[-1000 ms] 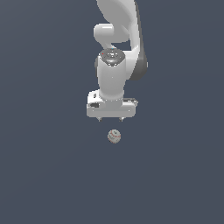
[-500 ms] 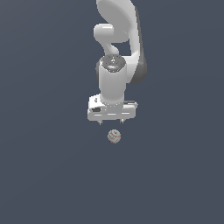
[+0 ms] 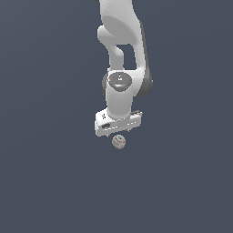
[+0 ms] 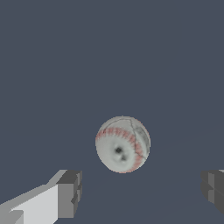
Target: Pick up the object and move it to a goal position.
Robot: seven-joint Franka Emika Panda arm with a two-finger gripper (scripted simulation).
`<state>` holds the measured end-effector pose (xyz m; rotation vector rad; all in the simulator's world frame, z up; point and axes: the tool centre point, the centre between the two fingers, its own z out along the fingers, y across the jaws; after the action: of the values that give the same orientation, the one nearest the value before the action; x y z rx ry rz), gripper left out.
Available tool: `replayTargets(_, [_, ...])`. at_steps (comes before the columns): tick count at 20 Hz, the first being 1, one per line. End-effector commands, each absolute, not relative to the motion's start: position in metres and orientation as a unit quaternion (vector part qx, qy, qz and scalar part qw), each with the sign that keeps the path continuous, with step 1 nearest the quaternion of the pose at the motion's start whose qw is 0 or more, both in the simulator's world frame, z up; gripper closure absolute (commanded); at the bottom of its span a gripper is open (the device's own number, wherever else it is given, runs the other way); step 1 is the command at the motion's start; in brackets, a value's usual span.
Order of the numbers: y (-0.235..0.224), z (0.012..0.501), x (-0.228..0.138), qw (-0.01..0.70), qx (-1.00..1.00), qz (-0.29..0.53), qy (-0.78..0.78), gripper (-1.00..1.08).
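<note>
The object (image 3: 119,142) is a small off-white ball with reddish stitch marks, resting on the dark grey floor. In the wrist view the ball (image 4: 123,144) fills the middle of the picture, between and just beyond the two fingertips. My gripper (image 3: 118,134) hangs straight above the ball, its white hand close over it. The gripper (image 4: 141,192) is open, its dark pads (image 4: 70,193) far wider apart than the ball, and nothing is held.
The white arm (image 3: 122,54) rises from the hand to the top of the exterior view. A plain dark grey floor (image 3: 50,182) lies all around.
The hand has come down toward the ball, and the arm has shifted slightly. The ball has stayed where it was.
</note>
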<state>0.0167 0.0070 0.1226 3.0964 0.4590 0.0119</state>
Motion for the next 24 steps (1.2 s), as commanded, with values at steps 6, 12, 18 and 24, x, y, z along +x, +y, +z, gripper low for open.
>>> replayTargets(6, [0.012,0.102,0.020,0.001,0.980,0.001,0.197,-0.92])
replayTargets(12, [0.013,0.098,0.020,0.000,0.979,0.000,0.204,-0.92])
replayTargets(18, [0.013,0.084,0.020,0.000,0.979,0.000,0.205,-0.92])
replayTargets(24, [0.013,0.054,0.019,0.000,0.978,0.000,0.206,-0.92])
